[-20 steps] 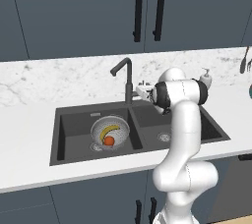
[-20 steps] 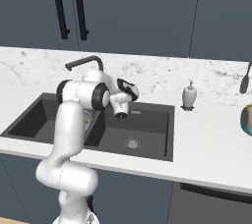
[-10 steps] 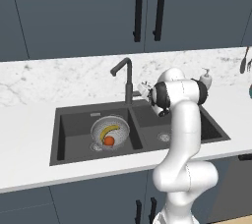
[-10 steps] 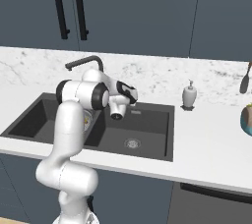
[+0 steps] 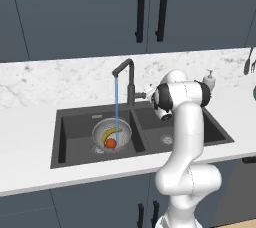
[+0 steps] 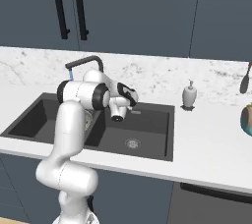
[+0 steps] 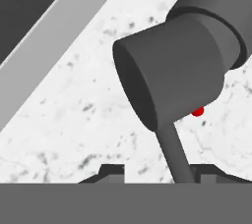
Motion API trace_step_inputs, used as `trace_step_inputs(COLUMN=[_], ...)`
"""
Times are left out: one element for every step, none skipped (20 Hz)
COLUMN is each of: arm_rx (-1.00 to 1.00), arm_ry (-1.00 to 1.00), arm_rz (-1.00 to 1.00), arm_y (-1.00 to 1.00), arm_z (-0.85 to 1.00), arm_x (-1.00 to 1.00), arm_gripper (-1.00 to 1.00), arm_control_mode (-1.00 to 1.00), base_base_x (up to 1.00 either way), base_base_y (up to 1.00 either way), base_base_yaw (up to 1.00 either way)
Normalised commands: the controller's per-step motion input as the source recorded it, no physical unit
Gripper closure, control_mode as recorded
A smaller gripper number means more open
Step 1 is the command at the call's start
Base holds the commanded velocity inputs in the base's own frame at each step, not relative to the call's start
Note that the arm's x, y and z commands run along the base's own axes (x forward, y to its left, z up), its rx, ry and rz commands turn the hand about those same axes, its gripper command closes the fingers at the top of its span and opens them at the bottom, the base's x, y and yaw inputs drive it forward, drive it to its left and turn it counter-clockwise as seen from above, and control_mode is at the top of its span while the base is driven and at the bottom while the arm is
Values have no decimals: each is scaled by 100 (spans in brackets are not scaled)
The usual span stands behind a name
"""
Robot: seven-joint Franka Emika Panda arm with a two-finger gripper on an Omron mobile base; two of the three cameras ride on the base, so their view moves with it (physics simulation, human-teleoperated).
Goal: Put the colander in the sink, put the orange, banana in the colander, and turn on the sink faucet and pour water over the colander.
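The colander (image 5: pixel 102 128) sits in the left basin of the dark sink (image 5: pixel 70 137), with the banana (image 5: pixel 110 133) and the orange (image 5: pixel 110 143) inside it. A thin blue stream of water (image 5: pixel 116 102) falls from the spout of the sink faucet (image 5: pixel 130 79) into the colander. My gripper (image 5: pixel 148 93) is at the faucet's base, just right of it. In the hand view my gripper (image 7: pixel 160 174) is open, and the faucet's thin lever (image 7: pixel 174 154) runs down between the fingertips (image 7: pixel 110 171), closer to the right one. The faucet (image 6: pixel 86 63) also rises behind my arm in the right base view.
A white soap dispenser (image 5: pixel 209 79) (image 6: pixel 189 95) stands on the marble counter right of the sink. A dark utensil (image 6: pixel 244 80) hangs at the far right above a bowl's edge (image 6: pixel 247 120). The right basin (image 6: pixel 147 129) holds only its drain. Dark cabinets line the wall.
The hand has shifted slightly at the faucet's lever. The blue water stream shows now; I cannot make it out in the earlier frames.
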Motion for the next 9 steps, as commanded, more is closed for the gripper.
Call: trace_step_inputs(arm_rx=[38,39,39,36,33,32,28,25,23], arm_ry=[-4,-11,-16,-17,-19,-20,-24,-26,-25], arm_rz=[0,0,0,0,0,2,4,5,5], arm_y=[-83,-76,-74,-68,-66,-64,-58,-55,-54], arm_z=[43,61,69,82,87,82,79,72,66], arm_x=[-32,-55,-71,-85,-100,-100,-100,-100,-100], arm_gripper=[100,100,100,100,100,100,100,100,100], arm_control_mode=[-100,-100,-100,-100,-100,-100,-100,-100,-100], base_base_x=[0,0,0,0,0,0,0,0,0], base_base_y=[0,0,0,0,0,0,0,0,0], base_base_yaw=[0,0,0,0,0,0,0,0,0])
